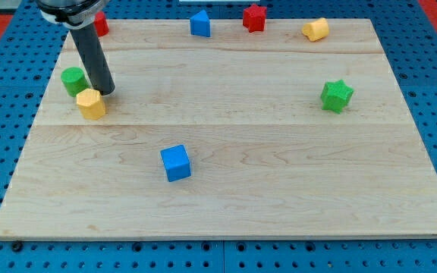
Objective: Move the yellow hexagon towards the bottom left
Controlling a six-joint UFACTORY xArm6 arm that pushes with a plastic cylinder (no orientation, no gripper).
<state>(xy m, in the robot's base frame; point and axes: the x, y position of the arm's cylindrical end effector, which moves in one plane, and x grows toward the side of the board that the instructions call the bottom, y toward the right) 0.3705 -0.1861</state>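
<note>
The yellow hexagon [91,104] lies on the wooden board [279,189] near its left edge, in the upper half. My tip [105,91] stands just to the upper right of the hexagon, touching or nearly touching it. A green cylinder [73,80] sits just to the upper left of the hexagon, left of the rod.
A blue cube [176,163] lies below the middle. A green star [337,95] is at the right. Along the view's top are a red block [101,24] partly behind the arm, a blue block [199,23], a red star [254,17] and a yellow block [316,29].
</note>
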